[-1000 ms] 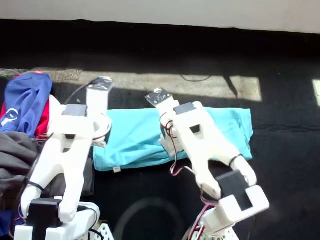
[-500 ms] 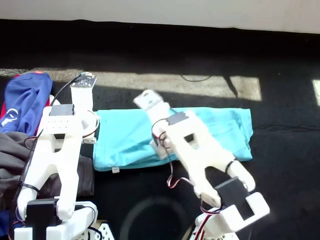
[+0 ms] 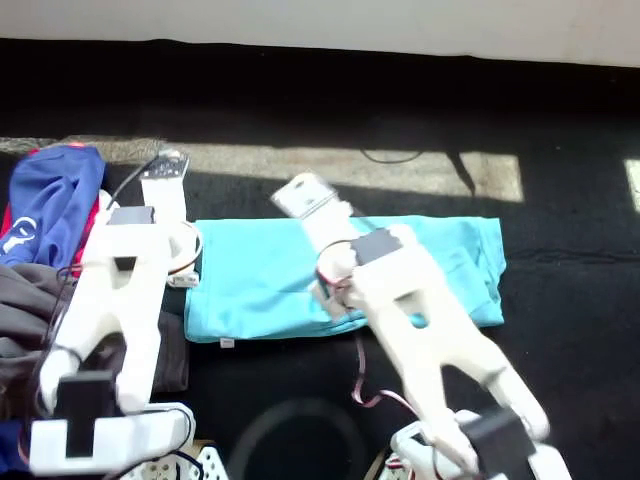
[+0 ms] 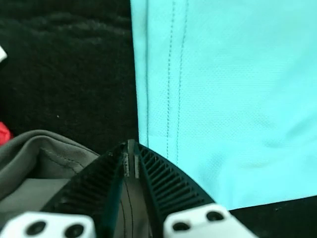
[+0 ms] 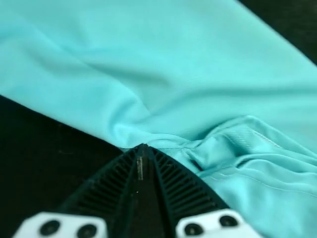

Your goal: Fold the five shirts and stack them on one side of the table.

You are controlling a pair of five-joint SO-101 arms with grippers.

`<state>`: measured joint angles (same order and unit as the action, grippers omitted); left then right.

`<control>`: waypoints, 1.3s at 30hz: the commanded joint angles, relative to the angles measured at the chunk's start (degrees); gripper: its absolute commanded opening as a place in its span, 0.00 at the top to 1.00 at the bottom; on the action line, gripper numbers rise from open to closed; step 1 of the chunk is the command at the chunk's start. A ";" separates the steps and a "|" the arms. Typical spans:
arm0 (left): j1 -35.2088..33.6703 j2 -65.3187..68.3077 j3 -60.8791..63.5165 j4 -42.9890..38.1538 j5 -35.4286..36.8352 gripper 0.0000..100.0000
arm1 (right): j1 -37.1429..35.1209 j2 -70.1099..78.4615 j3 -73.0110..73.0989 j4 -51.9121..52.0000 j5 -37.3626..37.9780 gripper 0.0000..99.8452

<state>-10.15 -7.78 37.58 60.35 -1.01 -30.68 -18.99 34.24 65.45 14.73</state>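
One turquoise shirt (image 3: 260, 275) flat on black worktop (image 3: 560, 330). Side pile, three garments visible: blue (image 3: 50, 200), red (image 3: 88, 245), grey (image 3: 30, 310). Two pincers: left pincer (image 4: 131, 151) closed, nothing visibly held; right pincer (image 5: 141, 153) closed, pinching shirt edge.

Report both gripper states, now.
Left gripper: shut at the teal shirt's edge; whether it grips the cloth cannot be told.
Right gripper: shut on the teal shirt.

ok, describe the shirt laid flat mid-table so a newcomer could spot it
On the black table, look just nearer than the sunlit strip. A turquoise shirt lies there, spread in a wide rectangle. The blue shirt and grey shirt beside it sit bunched at the left edge; it alone is turquoise and flat.
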 commanded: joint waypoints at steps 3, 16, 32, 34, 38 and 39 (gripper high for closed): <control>-0.48 8.48 -5.67 -0.35 3.52 0.89 | 12.44 -12.26 -7.87 4.88 0.18 0.99; -0.57 13.85 -13.85 2.46 3.69 0.83 | 37.49 -19.47 -8.84 14.29 13.63 0.99; 1.27 14.90 -24.48 7.65 3.78 0.83 | 37.32 -19.74 -7.52 13.67 13.89 0.99; 1.27 19.47 -26.24 7.56 3.69 0.83 | 37.41 -19.74 -7.52 13.85 13.89 0.99; 1.45 27.56 -30.99 7.56 2.55 0.83 | 37.58 -19.74 -7.52 13.85 13.89 0.99; 1.45 29.32 -32.04 7.56 1.58 0.83 | 37.58 -19.74 -7.52 13.85 13.89 0.99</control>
<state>-9.80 18.51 9.71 68.53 2.24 6.24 -37.19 26.59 79.43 28.00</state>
